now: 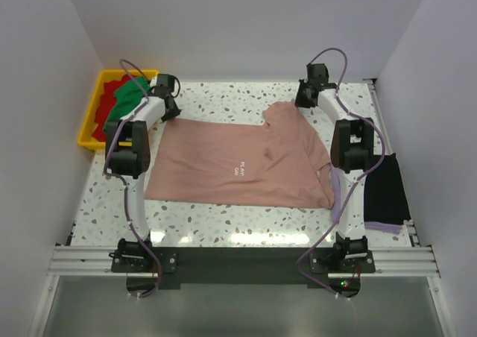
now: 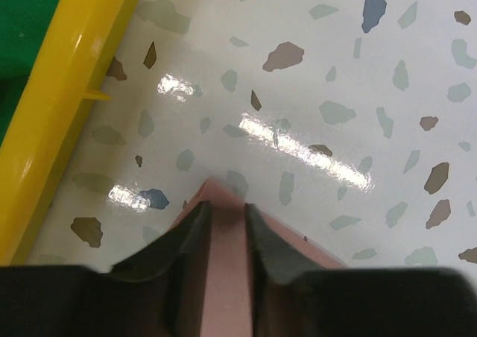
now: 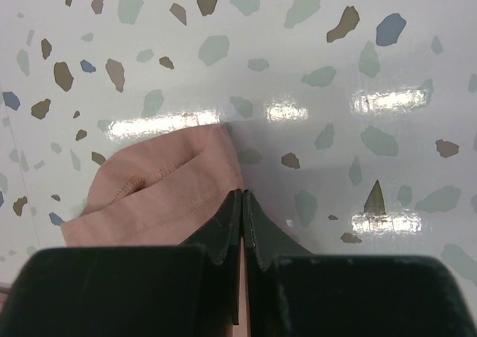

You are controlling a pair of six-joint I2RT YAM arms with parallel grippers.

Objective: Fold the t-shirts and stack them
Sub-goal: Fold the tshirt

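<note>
A dusty-pink t-shirt [image 1: 231, 162] lies spread across the table, its small print facing up and one sleeve folded toward the far right. My left gripper [image 1: 173, 112] [image 2: 226, 206] hovers at the shirt's far-left corner [image 2: 218, 191] with its jaws apart and the pink cloth showing flat between them. At the far sleeve my right gripper [image 1: 302, 100] [image 3: 243, 194] is shut, pinching the edge of the pink sleeve [image 3: 164, 195]. Green [image 1: 130, 95] and red [image 1: 110, 83] t-shirts lie in a bin. A folded black t-shirt [image 1: 386, 188] rests on a lavender one [image 1: 384, 225] at the right.
The yellow bin [image 1: 89, 121] [image 2: 59, 106] stands at the far left, close beside my left gripper. White walls close in the table on three sides. A metal rail [image 1: 238, 261] runs along the near edge by the arm bases.
</note>
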